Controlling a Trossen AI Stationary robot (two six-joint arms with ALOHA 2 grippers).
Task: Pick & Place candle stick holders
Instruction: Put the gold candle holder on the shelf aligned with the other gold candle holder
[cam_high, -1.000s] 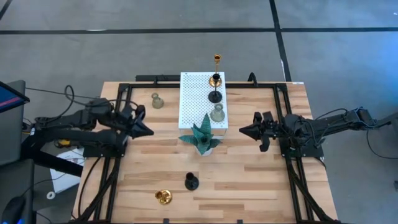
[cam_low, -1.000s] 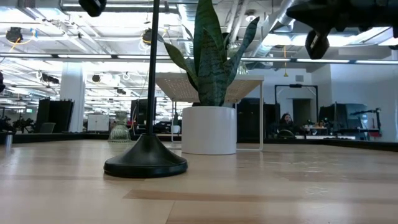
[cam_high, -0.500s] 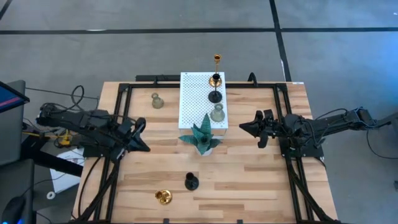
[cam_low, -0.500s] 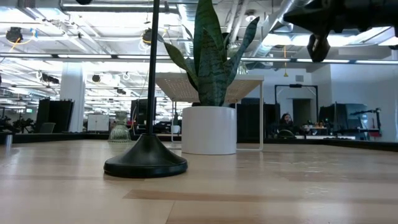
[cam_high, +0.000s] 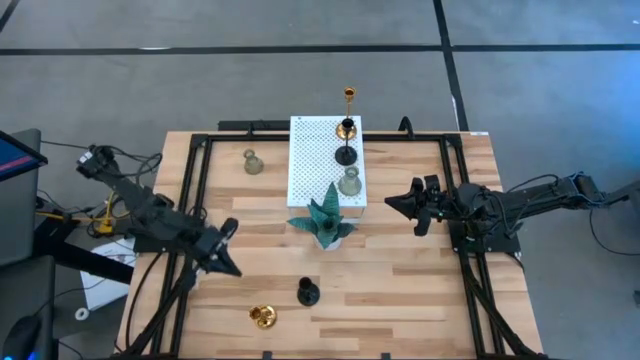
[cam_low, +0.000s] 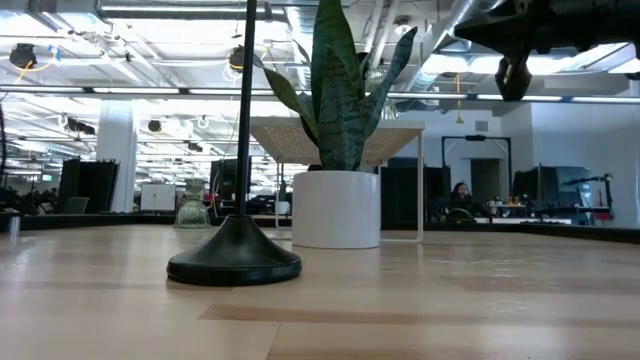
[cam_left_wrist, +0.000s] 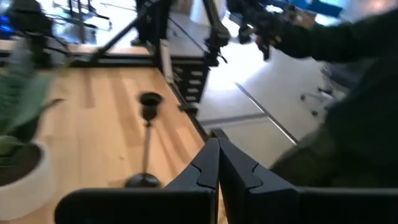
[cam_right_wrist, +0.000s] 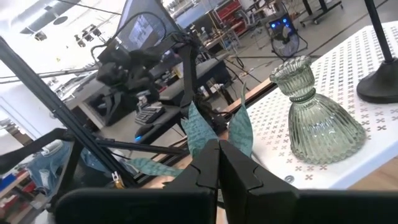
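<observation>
Left gripper (cam_high: 232, 262), fingers pressed together, empty, hovers over the near-left worktop (cam_high: 420, 300). Shiny gold stemmed candle holder (cam_high: 262, 317) stands upright near the front edge, near-right of that gripper, apart from it. Grey-green bell-shaped glass holder (cam_high: 252, 162) stands upright far-left, well apart from it. Black round-based stemmed holder (cam_high: 307, 292) stands upright, long axis vertical, just right of the left gripper's tip, not touching. White perforated rectangular board (cam_high: 310, 170) at far centre carries three upright holders: black one (cam_high: 345, 154), second grey-green bell (cam_high: 349, 182) nearest, gold cup (cam_high: 346, 129) at the far edge. That gold holder's stem (cam_high: 349, 96) shows beyond the board. Teal spiky plant ornament (cam_high: 326, 221) sits at the board's near edge. Right gripper (cam_high: 391, 206), fingers together, empty, points left at the board's bell holder, near it but apart.
</observation>
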